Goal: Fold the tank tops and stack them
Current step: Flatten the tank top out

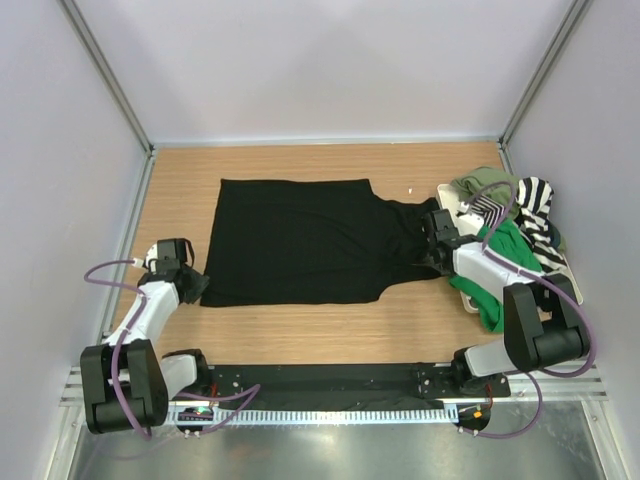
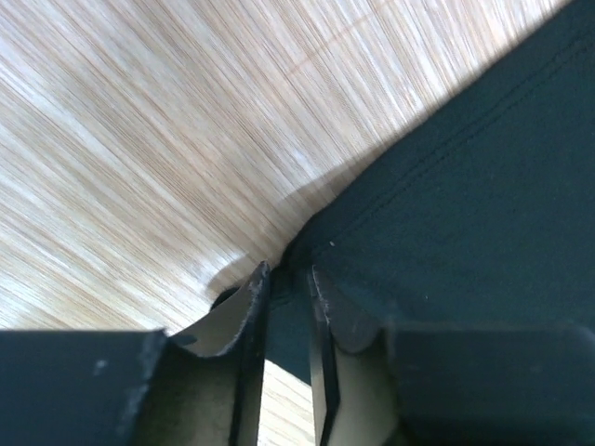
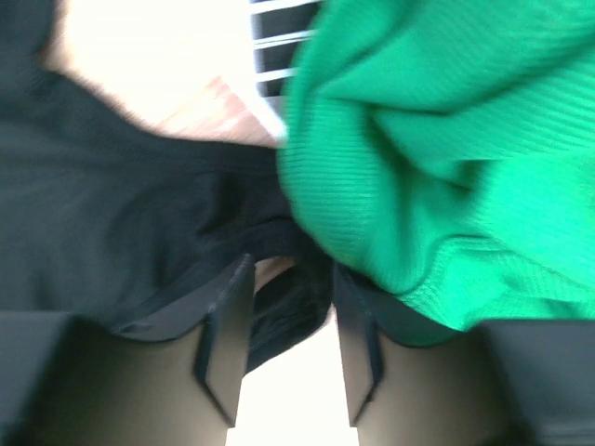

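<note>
The black tank top (image 1: 295, 240) lies spread flat across the middle of the table. My left gripper (image 1: 192, 287) is at its near-left corner. In the left wrist view the jaws (image 2: 288, 279) stand narrowly apart, loosely around that corner of the black cloth (image 2: 465, 204). My right gripper (image 1: 437, 252) is at the bunched strap end on the right. There its jaws (image 3: 293, 279) are opening around a thick fold of black cloth (image 3: 112, 186). The bright green tank top (image 1: 490, 305) (image 3: 446, 139) lies just beside and partly over the right finger.
At the right edge is a heap of the green, black-and-white striped (image 1: 535, 205) and olive (image 1: 485, 183) tank tops, on something pale and flat. Grey walls close in the table on the left, back and right. Bare wood shows around the black top.
</note>
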Motion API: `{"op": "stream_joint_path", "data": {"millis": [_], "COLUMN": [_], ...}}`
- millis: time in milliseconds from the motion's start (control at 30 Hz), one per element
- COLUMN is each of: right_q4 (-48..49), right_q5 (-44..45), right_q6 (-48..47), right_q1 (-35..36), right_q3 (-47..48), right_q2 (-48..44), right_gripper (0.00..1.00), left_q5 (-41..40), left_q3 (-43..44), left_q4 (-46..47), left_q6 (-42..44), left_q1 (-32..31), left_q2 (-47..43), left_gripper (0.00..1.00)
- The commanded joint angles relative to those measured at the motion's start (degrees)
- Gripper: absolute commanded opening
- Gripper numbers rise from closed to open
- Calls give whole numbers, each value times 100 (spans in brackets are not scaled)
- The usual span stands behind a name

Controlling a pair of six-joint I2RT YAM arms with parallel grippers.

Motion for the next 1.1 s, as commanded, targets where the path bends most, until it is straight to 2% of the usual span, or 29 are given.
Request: {"op": "stream_joint_path", "data": {"millis": [0, 100, 133, 200, 233, 400, 533, 633, 933, 1000, 1067], "right_q4": [465, 519, 510, 449, 387, 79, 210, 298, 589, 650, 729], "right_q5": [-509, -852, -1088, -1135, -1117, -1459, -1925, -2074, -2286, -2224, -2189], "right_q6": [-544, -844, -879, -941, -932, -809, -581, -431, -97, 61, 131], "right_q1": [165, 569, 684, 999, 1079, 1537, 2011, 2319, 2899, 2961, 2961], "right_q3": [87, 157, 183, 262, 297, 351, 96, -53, -405, -475, -563], "right_q2": [-320, -487, -522, -566, -575, -689, -778, -725, -418, -373, -303], "right_gripper": [47, 51, 51, 55, 56, 57, 54, 57, 55, 52, 38], "left_q5": [223, 276, 276, 206, 188, 232, 153, 135, 91, 65, 4], "left_q3": [-73, -91, -73, -38, -38, -29, -12, 15, 32, 67, 102], "left_q4": [86, 69, -1, -115, -133, -186, -221, -265, -353, -362, -388], "left_q6": [114, 131, 131, 122, 105, 26, 8, -9, -54, -10, -1], "left_q1": [29, 38, 38, 29, 29, 20, -41, -50, -76, -120, -155], "left_q2": [-230, -309, -318, -345, -345, -345, -398, -406, -503, -468, -424], "left_gripper": [24, 36, 46, 58, 59, 58, 52, 52, 53, 53, 53]}}
